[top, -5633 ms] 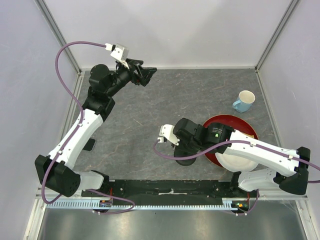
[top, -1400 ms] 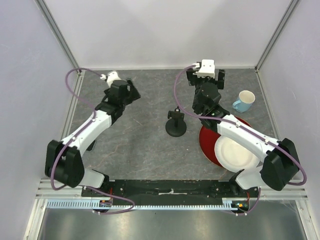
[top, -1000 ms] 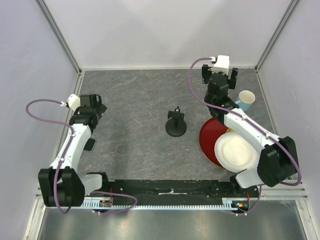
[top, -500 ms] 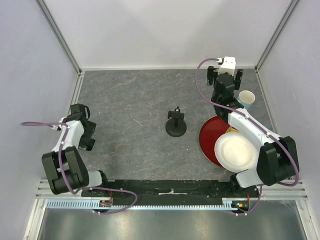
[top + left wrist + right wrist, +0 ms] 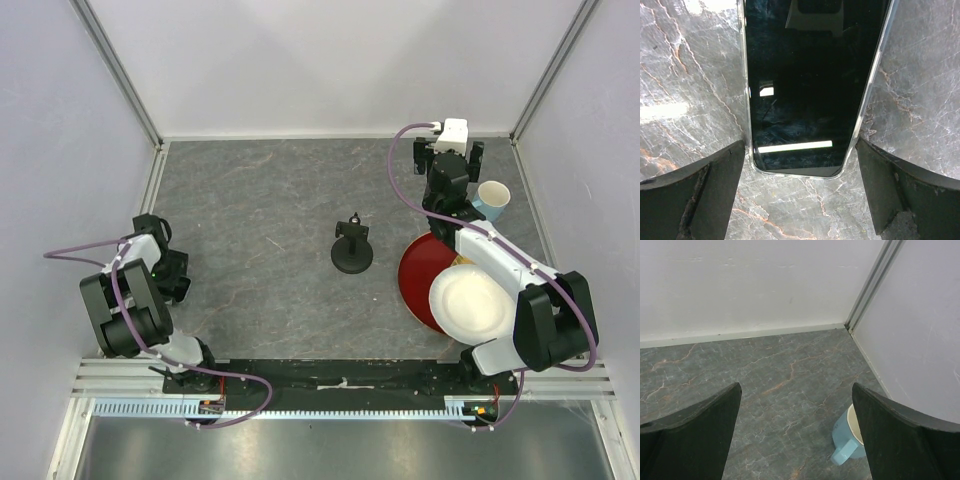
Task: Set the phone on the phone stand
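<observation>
While left jaws and right jaws gape, the phone (image 5: pixel 805 90) lies flat between the left pair.

phone (image 5: pixel 805 90): glossy black slab; flat on table (image 5: pixel 685 75), left side | phone stand (image 5: pixel 352 252): black; upright; mid-table; well apart

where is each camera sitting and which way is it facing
Top external: above and behind the bases, looking down on the table; left arm and right arm show whole, with the phone stand mid-table.
Left wrist: on the left arm, looking down at the phone lying flat; the left gripper is open, a finger on either side of the phone's near end.
Right wrist: on the right arm, facing the far right corner; the right gripper is open and empty.
Shared: the blue mug shows in the top and right wrist views.
</observation>
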Robot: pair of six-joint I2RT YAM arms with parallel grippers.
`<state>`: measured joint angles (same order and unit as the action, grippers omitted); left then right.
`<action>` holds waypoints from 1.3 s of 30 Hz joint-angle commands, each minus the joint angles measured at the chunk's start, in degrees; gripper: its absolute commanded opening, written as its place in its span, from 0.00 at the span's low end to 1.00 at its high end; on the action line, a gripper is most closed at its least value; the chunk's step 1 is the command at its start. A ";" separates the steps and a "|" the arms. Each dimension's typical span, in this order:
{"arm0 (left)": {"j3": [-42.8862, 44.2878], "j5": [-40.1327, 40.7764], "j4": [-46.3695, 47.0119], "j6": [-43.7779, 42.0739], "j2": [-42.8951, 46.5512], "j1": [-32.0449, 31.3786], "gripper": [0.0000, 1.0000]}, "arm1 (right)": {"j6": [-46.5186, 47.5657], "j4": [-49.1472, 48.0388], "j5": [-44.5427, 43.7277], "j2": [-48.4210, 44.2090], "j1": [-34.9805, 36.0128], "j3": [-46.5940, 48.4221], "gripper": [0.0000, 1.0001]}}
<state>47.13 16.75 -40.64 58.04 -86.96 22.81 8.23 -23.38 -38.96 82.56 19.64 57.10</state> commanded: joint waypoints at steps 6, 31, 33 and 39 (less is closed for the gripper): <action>0.06 -0.32 1.27 1.55 -2.34 0.40 0.88 | 1.26 -5.01 0.29 -0.65 -0.04 -1.03 0.98; -2.14 4.77 5.14 -1.44 6.54 -16.99 0.02 | 2.05 -8.52 -0.68 -0.74 0.31 -2.61 0.98; -1.52 6.61 4.35 -1.18 6.19 -21.72 0.02 | 2.32 -8.70 -0.85 -0.74 0.49 -2.70 0.98; -0.20 7.94 2.85 -1.17 3.56 -33.69 0.02 | 3.02 -9.67 -0.68 -0.91 0.66 -3.22 0.98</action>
<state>43.97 20.69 -36.97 57.60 -82.63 -5.50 10.55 -29.78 -39.07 82.56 19.84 54.65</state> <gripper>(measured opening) 0.804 0.982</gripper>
